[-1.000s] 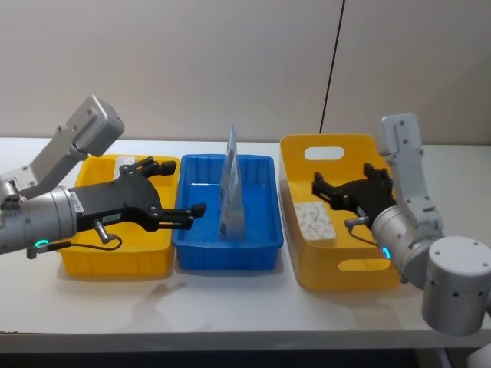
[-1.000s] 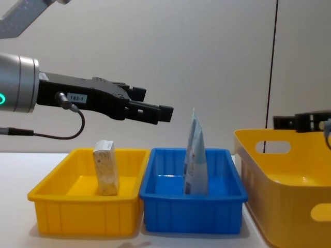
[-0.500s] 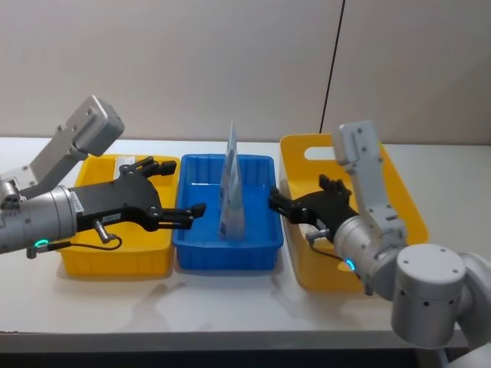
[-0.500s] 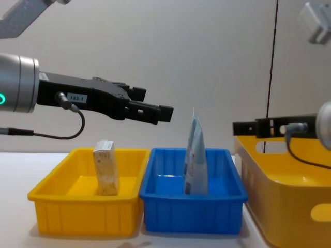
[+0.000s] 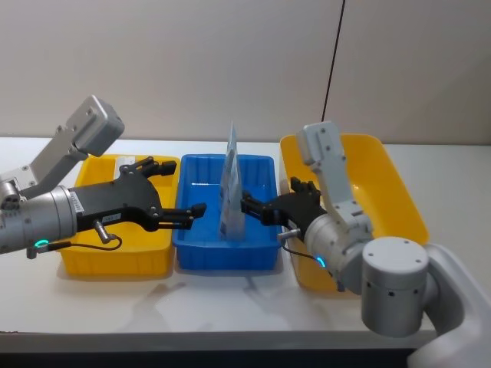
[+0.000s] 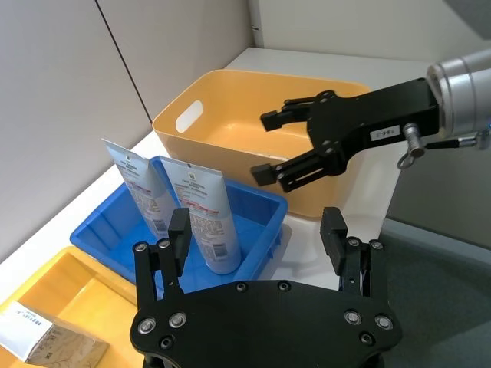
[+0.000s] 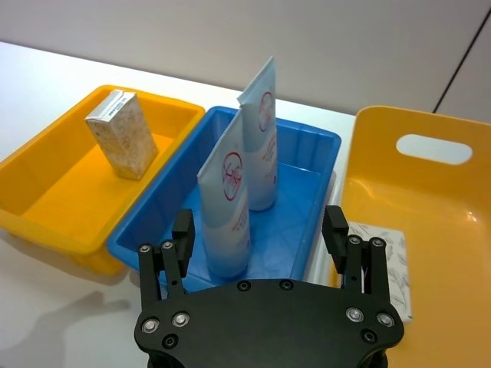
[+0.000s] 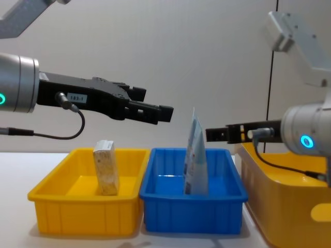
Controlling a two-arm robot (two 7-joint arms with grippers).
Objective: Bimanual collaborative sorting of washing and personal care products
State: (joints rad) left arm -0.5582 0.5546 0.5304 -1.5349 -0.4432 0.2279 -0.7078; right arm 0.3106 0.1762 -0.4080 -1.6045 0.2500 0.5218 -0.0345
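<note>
A small tan box (image 8: 105, 168) stands upright in the yellow tray (image 5: 115, 257) on the left. The left gripper (image 5: 184, 186) hovers above where that tray meets the blue tray (image 5: 226, 257), fingers spread wide and holding nothing. Two pale-blue pouches (image 5: 232, 192) stand upright, one behind the other, inside the blue tray. The right gripper (image 5: 269, 193) hangs over the blue tray's right side, just beside the pouches, fingers spread and empty. The marbled pack (image 7: 383, 261) lies flat in the yellow basket (image 5: 399, 192) on the right
</note>
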